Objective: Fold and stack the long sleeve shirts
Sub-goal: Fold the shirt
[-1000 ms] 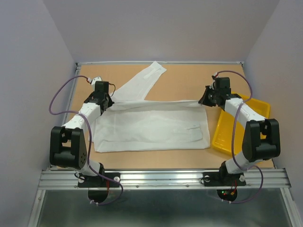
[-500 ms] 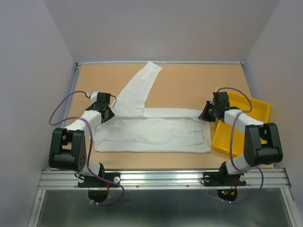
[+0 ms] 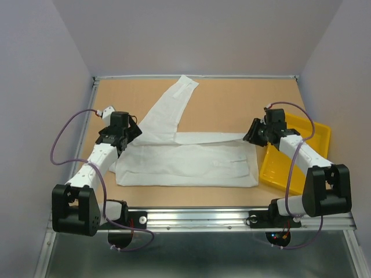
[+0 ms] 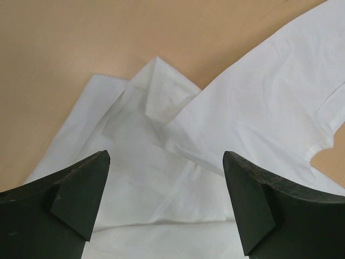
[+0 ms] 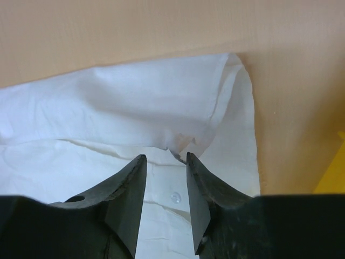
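White shirt half-folded, sleeve outstretched

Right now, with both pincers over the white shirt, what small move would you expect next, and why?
Probably the left pincer goes down to the shirt's upper left corner and pinches it briefly. That corner lies rumpled, and the left pincer stands wide open, holding nothing, right beside it.
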Motion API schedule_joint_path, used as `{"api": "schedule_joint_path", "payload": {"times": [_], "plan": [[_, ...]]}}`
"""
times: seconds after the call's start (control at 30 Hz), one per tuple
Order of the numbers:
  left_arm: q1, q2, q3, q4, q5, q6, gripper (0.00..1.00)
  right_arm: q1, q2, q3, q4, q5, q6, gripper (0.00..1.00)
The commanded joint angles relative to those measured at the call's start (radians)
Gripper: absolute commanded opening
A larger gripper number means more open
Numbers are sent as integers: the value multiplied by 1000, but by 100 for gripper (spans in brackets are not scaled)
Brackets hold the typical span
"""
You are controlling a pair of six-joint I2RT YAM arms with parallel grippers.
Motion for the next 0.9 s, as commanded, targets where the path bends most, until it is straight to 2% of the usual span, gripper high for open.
{"api": "schedule_joint_path", "payload": {"times": [0.0, 0.07, 0.17, 0.4, 0.57, 0.73, 0.87], "plan": [[1, -10, 33, -42, 4, -7, 99, 0, -33, 126, -15, 59, -14, 41], [3, 8, 32, -43, 13, -27, 99, 0, -19, 167, -15, 67, -4, 42], [6, 29, 16, -34, 16, -78, 99, 0, 17, 207, -15, 70, 15, 50], [90, 88, -1, 55, 80, -123, 95, -2, 38, 232, -14, 122, 65, 56], [98, 174, 22, 98, 145, -126, 89, 0, 116, 239, -2, 122, 111, 48], [100, 268, 55, 109, 136, -132, 79, 0, 194, 220, 80, 67, 157, 38], [106, 332, 67, 115, 122, -133, 72, -2, 257, 198, 129, 47, 177, 36]]}}
